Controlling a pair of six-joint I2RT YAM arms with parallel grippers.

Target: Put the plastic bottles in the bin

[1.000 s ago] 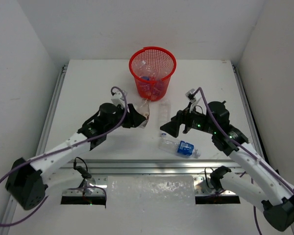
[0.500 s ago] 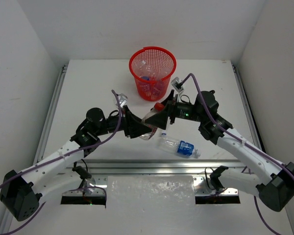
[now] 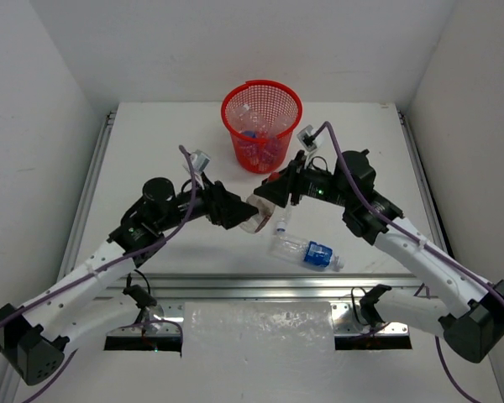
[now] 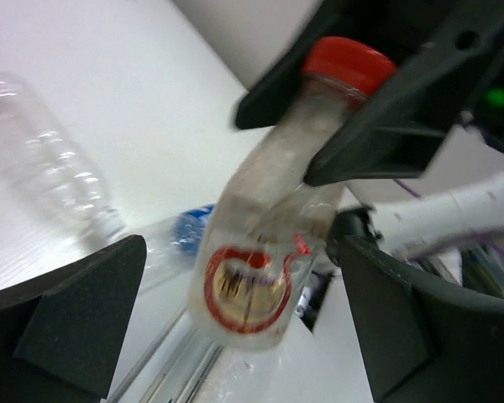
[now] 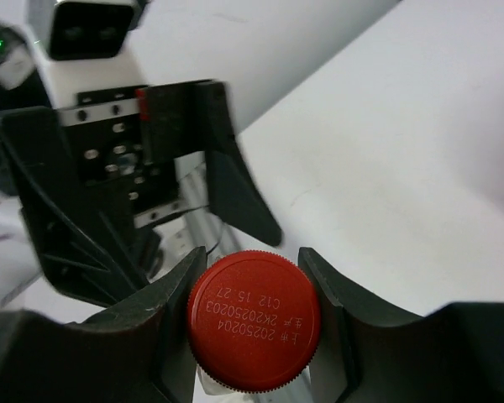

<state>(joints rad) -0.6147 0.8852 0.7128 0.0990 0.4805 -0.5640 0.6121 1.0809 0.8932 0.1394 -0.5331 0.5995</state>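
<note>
bottle [image 4: 269, 243]: clear with a red cap [image 5: 254, 312], tilted, up off the table [image 3: 151, 151], just in front of the bin [image 3: 296, 99], between the two grippers
right gripper [image 5: 254, 319]: clamped on the bottle's cap end, one finger on each side
left gripper [image 4: 248, 332]: jaws spread wide, one on either side of the bottle's base
blue-labelled bottle [image 3: 309, 252]: lying on the table, farther from the bin than the held bottle
clear bottle [image 4: 50, 176]: lying on the table beside the blue-labelled one
bin: red mesh, with several bottles inside
</note>
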